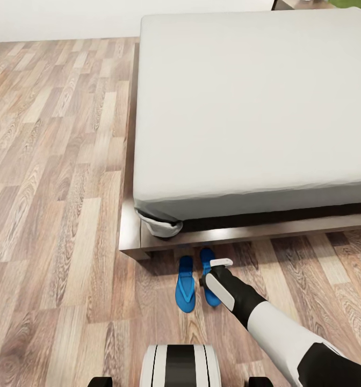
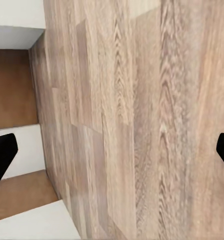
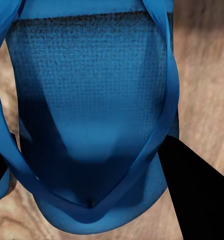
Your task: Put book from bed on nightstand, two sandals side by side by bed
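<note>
Sandals: I see both on the floor at the foot of the bed, side by side, the left sandal free, the right sandal under my right gripper.
Right fingers: straddling the right sandal's straps; I cannot tell whether they grip.
Left gripper: fingers spread wide over bare floor, holding nothing.
Book: none on the visible mattress.
Progress: I judge the sandal placement nearly complete; release remains.
</note>
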Tool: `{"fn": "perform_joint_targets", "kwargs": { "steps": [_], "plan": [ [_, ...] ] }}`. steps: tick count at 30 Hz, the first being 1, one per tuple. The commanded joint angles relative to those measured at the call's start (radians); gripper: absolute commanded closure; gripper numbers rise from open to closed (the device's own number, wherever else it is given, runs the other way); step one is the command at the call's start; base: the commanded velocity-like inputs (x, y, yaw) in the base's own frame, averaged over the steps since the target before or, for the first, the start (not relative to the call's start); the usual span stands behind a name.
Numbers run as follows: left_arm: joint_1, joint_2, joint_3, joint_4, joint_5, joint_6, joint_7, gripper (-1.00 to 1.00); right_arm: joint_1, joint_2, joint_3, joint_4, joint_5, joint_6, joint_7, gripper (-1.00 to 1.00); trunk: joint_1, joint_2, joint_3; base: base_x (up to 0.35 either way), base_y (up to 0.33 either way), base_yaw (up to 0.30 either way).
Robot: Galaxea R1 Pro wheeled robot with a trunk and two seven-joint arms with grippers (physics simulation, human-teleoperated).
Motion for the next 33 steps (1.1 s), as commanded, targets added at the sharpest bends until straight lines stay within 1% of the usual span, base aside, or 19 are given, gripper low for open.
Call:
{"fn": "perform_joint_targets", "kwargs": {
  "steps": [1,3,6,7,11,14,16,22,27,33],
  "plan": [
    [0.000,0.005,-0.008,-0.002,0.011,0.005,0.020,-1.00,-0.002,-0.001,0.005,-0.001,-0.011,0.001,-0.012,1.00,0.000,-0.001,-0.005,0.000,0.000,0.000],
    [0.000,0.014,-0.008,-0.002,0.011,0.005,0.063,-1.00,-0.004,0.001,0.005,-0.001,-0.011,0.001,-0.011,1.00,0.001,-0.001,-0.012,0.000,0.000,0.000],
    [0.000,0.018,-0.008,-0.002,0.011,0.004,0.084,-1.00,-0.005,0.001,0.005,-0.001,-0.012,0.001,-0.009,1.00,0.003,-0.002,-0.024,0.000,0.000,0.000],
    [0.000,0.019,-0.008,-0.002,0.011,0.004,0.089,-1.00,-0.005,0.002,0.005,-0.001,-0.012,0.001,-0.006,1.00,0.003,-0.002,-0.024,0.000,0.000,0.000],
    [0.000,0.021,-0.008,-0.002,0.010,0.004,0.100,-1.00,-0.006,0.002,0.005,-0.001,-0.011,0.001,-0.001,1.00,0.004,-0.003,-0.039,0.000,0.000,0.000],
    [0.000,0.022,-0.008,-0.002,0.009,0.003,0.127,-1.00,-0.008,0.002,0.005,-0.001,-0.011,0.001,0.001,1.00,0.006,-0.003,-0.051,0.000,0.000,0.000],
    [0.000,0.022,-0.008,-0.003,0.009,0.000,0.141,-1.00,-0.011,0.002,0.005,-0.001,-0.011,0.001,0.002,1.00,0.006,-0.003,-0.051,0.000,0.000,0.000],
    [0.000,0.022,-0.008,-0.003,0.008,-0.025,0.155,-1.00,-0.023,0.002,0.005,-0.001,-0.010,0.001,0.002,1.00,0.006,-0.003,-0.051,0.000,0.000,0.000],
    [0.000,0.023,-0.008,-0.002,0.007,-0.029,0.157,-1.00,-0.029,0.002,0.005,0.000,-0.010,0.001,0.002,1.00,0.008,-0.004,-0.070,0.000,0.000,0.000],
    [0.000,0.027,-0.008,-0.002,0.007,-0.030,0.157,-1.00,-0.030,0.004,0.005,-0.001,-0.010,0.001,0.002,1.00,0.008,-0.004,-0.070,0.000,0.000,0.000]
  ]
}}
